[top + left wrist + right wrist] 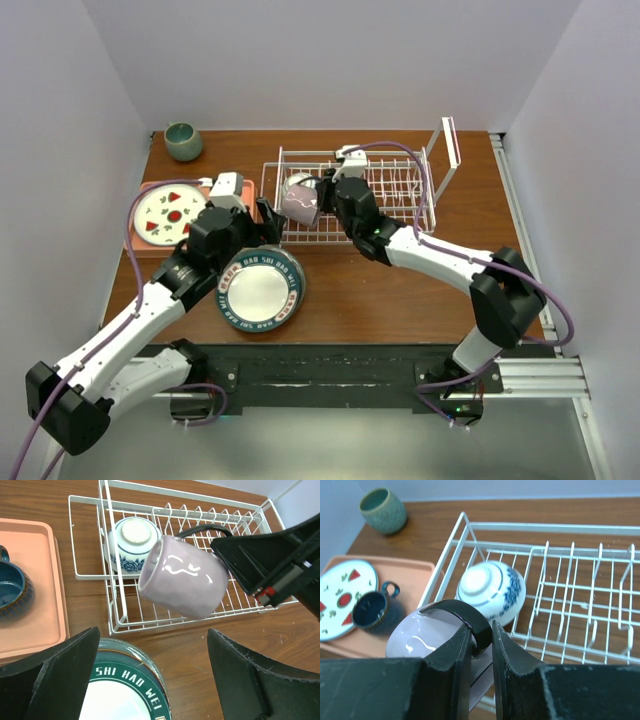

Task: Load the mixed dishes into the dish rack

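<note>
Pink-tinted mug (415,637), handle (466,615) in tight right gripper (481,630), clearest on right wrist view; left gripper (152,632) wide, empty.

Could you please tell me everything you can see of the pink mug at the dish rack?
The pink mug is glossy and pale lilac-pink, with bright reflections on its side and a dark loop handle. It is tipped on its side. The right gripper holds it by that handle, jaws closed on it, over the near left part of the dish rack, close to the blue-and-white bowl. Nothing else visibly touches it.
</note>
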`<state>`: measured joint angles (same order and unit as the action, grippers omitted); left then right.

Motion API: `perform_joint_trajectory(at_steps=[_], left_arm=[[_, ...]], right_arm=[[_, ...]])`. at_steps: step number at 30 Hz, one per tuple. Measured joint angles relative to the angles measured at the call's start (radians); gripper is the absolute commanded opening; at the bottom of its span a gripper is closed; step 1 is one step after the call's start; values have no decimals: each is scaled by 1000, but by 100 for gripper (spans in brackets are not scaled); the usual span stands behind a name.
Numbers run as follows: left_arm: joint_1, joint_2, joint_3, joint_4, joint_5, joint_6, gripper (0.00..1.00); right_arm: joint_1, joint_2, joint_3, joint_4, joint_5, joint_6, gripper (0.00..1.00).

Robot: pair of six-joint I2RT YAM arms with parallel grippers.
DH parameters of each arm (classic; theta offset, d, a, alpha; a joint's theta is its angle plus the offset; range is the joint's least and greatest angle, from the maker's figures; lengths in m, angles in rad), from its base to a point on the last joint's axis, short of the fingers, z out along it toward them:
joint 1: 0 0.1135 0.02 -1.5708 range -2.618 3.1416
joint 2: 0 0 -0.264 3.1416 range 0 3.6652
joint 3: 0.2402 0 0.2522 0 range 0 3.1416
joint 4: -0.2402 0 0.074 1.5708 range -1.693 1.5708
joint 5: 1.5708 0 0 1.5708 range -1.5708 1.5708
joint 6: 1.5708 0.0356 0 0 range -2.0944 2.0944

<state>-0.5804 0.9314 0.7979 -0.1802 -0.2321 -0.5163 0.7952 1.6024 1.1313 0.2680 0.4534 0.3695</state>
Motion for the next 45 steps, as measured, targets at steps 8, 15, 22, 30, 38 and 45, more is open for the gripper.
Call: perform_joint_trajectory(at_steps=[8, 15, 22, 30, 38, 45], left_arm=[[31, -43, -41, 14, -8, -42, 95], [51, -42, -72, 34, -6, -62, 95], [66, -15, -110, 60, 13, -89, 95], [76, 41, -128, 113, 40, -122, 95], [84, 152, -128, 180, 76, -154, 93], [90, 246, -128, 215, 81, -171, 89]], right_arm=[[-28, 124, -12, 213, -54, -18, 0], [-30, 172, -117, 371, -102, -16, 0], [-45, 179, -216, 517, -113, -2, 0], [-64, 180, -282, 620, -140, 0, 0], [-89, 205, -302, 703, -195, -37, 7], [-100, 205, -331, 747, -214, -57, 30]])
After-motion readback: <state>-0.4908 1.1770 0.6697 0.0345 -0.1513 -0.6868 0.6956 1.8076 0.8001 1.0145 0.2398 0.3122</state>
